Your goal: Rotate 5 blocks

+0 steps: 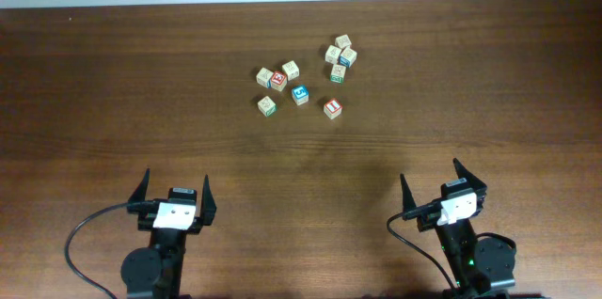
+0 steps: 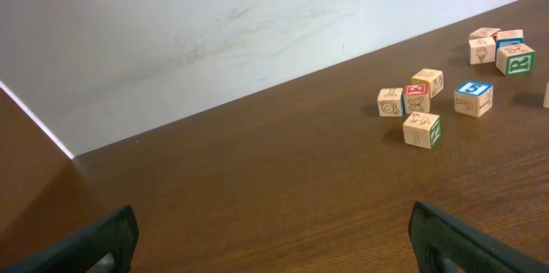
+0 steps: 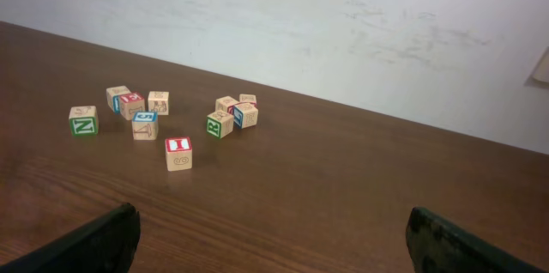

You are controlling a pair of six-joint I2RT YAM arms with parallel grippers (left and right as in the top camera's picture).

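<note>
The blocks lie some touching and some apart at the table's middle back, not in a line. Among them are a green-marked cube [image 1: 267, 105], a blue-marked one [image 1: 300, 95], a red-marked one [image 1: 331, 108], a second green-marked one [image 1: 338, 72] and a nearly plain one [image 1: 291, 70]. The left wrist view shows the green cube [image 2: 421, 129] and blue cube [image 2: 473, 98]; the right wrist view shows the red cube [image 3: 178, 154]. My left gripper [image 1: 175, 179] and right gripper [image 1: 431, 172] hover near the front edge, both open and empty, far from the cubes.
A plain-and-red pair of cubes [image 1: 271, 78] touches at the left of the group. A tight cluster of two plain cubes and a blue one [image 1: 340, 51] sits at the back right. A pale wall [image 3: 343, 15] runs behind the table's far edge.
</note>
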